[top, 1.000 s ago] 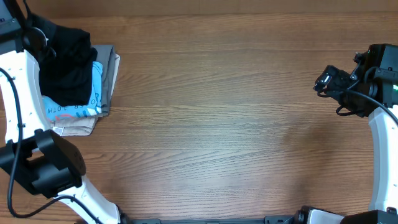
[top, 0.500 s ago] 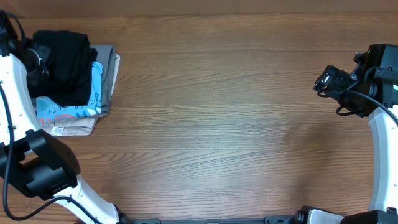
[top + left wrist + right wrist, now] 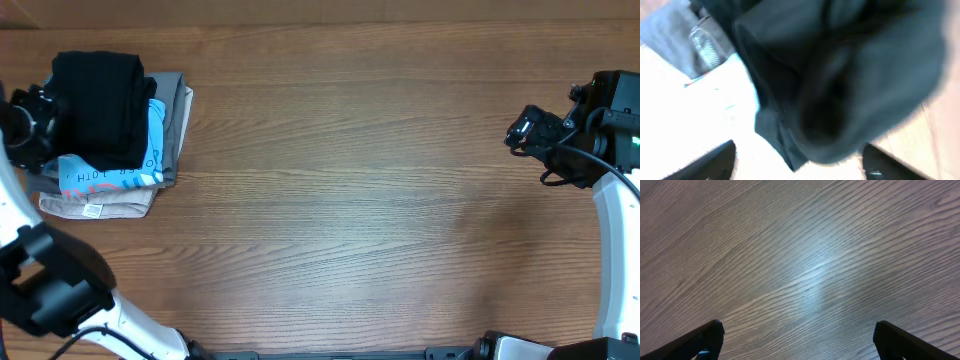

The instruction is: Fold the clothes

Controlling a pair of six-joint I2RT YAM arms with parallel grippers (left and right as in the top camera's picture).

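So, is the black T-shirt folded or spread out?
Folded: the black T-shirt lies as a compact bundle on top of the stack of folded garments, no sleeves spread.

Only one piece of lettering comes close to legible, and it sits in the stack at the upper left of the overhead frame. There the light-blue-and-white printed garment [image 3: 112, 176] pokes out under the folded black T-shirt [image 3: 97, 105]. A row of dark block capitals runs along its light-blue lower part. The first characters look like "H10T", and the rest of the row is too small to make out. A second line of characters runs up the garment's right edge, also too small to read. A small white tag [image 3: 94, 210] lies on the beige garment [image 3: 125, 205] at the bottom of the stack, its print illegible. Both wrist views show no readable writing.
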